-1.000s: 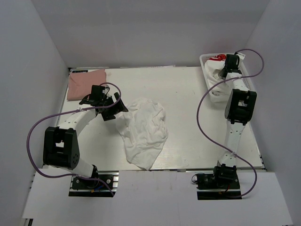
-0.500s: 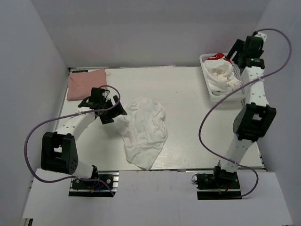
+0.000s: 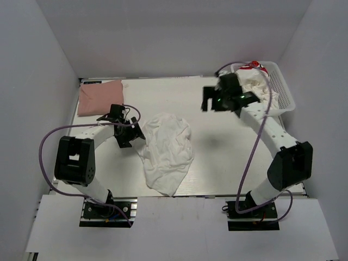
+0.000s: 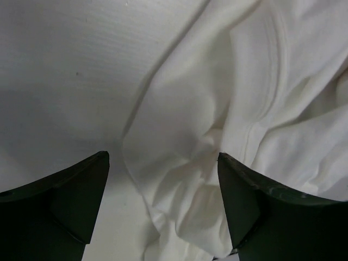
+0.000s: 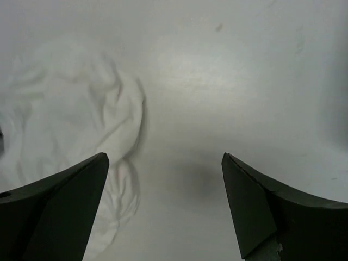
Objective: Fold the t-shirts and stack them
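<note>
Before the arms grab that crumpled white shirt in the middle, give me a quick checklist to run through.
1. Left gripper open, straddling the white t-shirt at its left edge: ok.
2. Right gripper open and empty above bare table: ok.
3. White t-shirt spread flat for folding: not ok, crumpled.
4. Pink t-shirt folded, apart from the white one: ok.
5. Left fingers touching cloth: cannot tell.

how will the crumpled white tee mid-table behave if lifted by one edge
Probably floppy: the white tee lies in soft wrinkles, so it should drape from a single pinch. Likely light, since the thin cloth lies low on the table. Pushed, it would probably bunch rather than slide whole.
</note>
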`<state>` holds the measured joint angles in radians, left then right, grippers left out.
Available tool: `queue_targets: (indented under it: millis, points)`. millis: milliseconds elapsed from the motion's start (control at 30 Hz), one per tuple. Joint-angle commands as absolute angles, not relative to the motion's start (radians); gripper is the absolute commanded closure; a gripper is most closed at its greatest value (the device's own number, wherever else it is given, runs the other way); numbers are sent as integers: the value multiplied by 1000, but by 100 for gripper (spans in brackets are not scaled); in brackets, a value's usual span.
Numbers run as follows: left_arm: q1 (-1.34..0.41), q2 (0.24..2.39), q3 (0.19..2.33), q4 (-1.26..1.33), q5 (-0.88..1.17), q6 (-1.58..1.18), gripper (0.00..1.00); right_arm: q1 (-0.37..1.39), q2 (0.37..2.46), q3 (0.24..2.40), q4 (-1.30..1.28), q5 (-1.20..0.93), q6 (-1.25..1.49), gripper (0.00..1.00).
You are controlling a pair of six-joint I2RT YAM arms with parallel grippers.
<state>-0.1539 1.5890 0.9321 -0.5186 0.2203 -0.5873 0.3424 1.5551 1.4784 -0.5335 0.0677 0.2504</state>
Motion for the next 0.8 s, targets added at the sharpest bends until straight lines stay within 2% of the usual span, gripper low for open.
queue_targets:
  millis: [0, 33, 100, 233, 267, 367, 400, 533, 567, 600, 633, 667, 767]
  points:
    - [-160, 1612, 971, -477, 196, -566, 12, 495, 1568, 1355, -663, 48, 216, 10]
    - [-160, 1629, 971, -477, 196, -566, 14, 530, 1577, 1321, -660, 48, 216, 10]
    - [-160, 1661, 971, -463, 196, -566, 26, 567, 1591, 1220, -657, 15, 210, 10]
    - [-169, 1672, 971, -430, 208, -575, 39, 649, 1595, 1117, -554, 11, 158, 10]
    - [-169, 1672, 971, -405, 209, -575, 43, 667, 1598, 1089, -520, -45, 146, 10]
    - [-169, 1683, 962, -377, 239, -575, 66, 696, 1641, 1069, -386, -162, 86, 10]
    - [-169, 1692, 962, -377, 264, -575, 77, 703, 1667, 1068, -359, -190, 66, 10]
    - [-178, 1663, 940, -377, 273, -575, 92, 718, 1752, 1144, -293, -249, 43, 11]
    - [-178, 1651, 940, -377, 262, -575, 97, 719, 1765, 1150, -284, -244, 41, 30]
    - [-178, 1637, 940, -386, 262, -575, 99, 719, 1782, 1172, -287, -224, 41, 54]
    - [-178, 1608, 940, -387, 262, -575, 100, 715, 1787, 1181, -297, -194, 58, 84]
    - [-178, 1591, 940, -402, 247, -575, 100, 710, 1789, 1190, -348, -169, 83, 100]
    - [-178, 1489, 962, -411, 197, -565, 100, 707, 1743, 1245, -405, -14, 78, 100]
